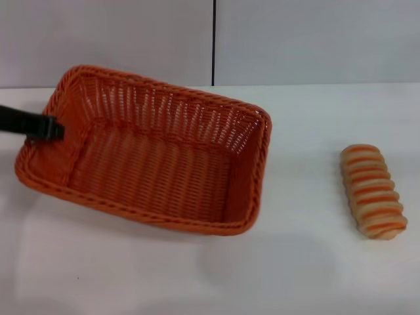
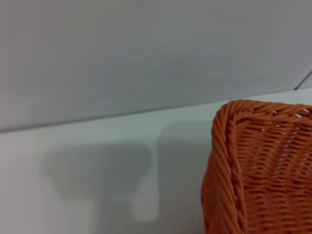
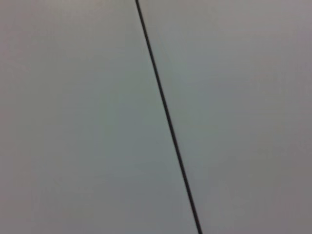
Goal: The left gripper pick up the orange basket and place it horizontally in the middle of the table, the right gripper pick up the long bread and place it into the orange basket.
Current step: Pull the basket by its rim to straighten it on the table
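1. We see the table (image 1: 315, 275), white and bare in front and between the two items, running back to a grey wall (image 1: 315, 39) with a dark seam.
2. The orange basket (image 1: 151, 164) sits left of centre, angled.
3. The long bread (image 1: 372, 191) lies well apart at the right.
4. The left gripper (image 1: 56, 130) is clamped on the basket's left rim.

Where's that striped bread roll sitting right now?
In the head view, the bread roll lies on the white table at the robot's right, well apart from the orange basket, and no tool is touching it.
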`<state>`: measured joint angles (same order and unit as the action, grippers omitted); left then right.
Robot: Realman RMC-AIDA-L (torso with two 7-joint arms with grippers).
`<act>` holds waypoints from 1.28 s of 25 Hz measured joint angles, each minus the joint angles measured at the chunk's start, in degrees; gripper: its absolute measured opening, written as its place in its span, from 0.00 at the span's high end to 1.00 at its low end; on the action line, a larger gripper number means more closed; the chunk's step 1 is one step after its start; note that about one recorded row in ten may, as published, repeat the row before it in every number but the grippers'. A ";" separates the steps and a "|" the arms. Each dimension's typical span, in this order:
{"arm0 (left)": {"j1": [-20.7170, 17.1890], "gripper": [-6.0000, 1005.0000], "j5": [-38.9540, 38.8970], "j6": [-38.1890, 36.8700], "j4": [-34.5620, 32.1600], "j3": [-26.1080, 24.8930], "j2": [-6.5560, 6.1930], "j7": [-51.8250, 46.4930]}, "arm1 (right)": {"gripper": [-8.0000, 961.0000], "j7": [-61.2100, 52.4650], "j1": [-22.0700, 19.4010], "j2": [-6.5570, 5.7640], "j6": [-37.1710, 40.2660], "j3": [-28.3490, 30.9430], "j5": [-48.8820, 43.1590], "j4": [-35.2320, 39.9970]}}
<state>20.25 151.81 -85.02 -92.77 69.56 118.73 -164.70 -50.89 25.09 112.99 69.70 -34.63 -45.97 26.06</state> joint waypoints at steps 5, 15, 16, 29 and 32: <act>-3.71 0.83 -4.56 -1.44 -2.15 -0.29 0.37 -0.42 | 0.35 0.00 1.04 -0.50 -0.17 -0.50 -0.02 -0.21; -12.69 0.83 -10.10 1.40 -3.89 0.84 0.24 -0.41 | 0.35 -0.45 0.70 1.31 0.24 -2.55 -0.10 0.36; -13.28 0.83 -10.26 1.79 -3.91 1.05 0.16 -0.39 | 0.35 -0.47 0.65 1.69 0.26 -2.59 -0.10 0.58; -13.60 0.82 -11.17 0.16 -2.99 2.62 -0.18 -0.19 | 0.35 -0.55 -0.09 3.59 0.45 -2.97 -0.10 2.50; -14.00 0.79 -13.52 0.02 -1.81 0.42 -0.38 0.73 | 0.35 -0.77 -0.41 3.69 0.45 -3.29 -0.10 2.65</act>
<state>6.25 138.29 -85.00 -94.57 69.98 118.35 -163.98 -51.65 24.67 116.68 70.14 -37.92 -46.06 28.71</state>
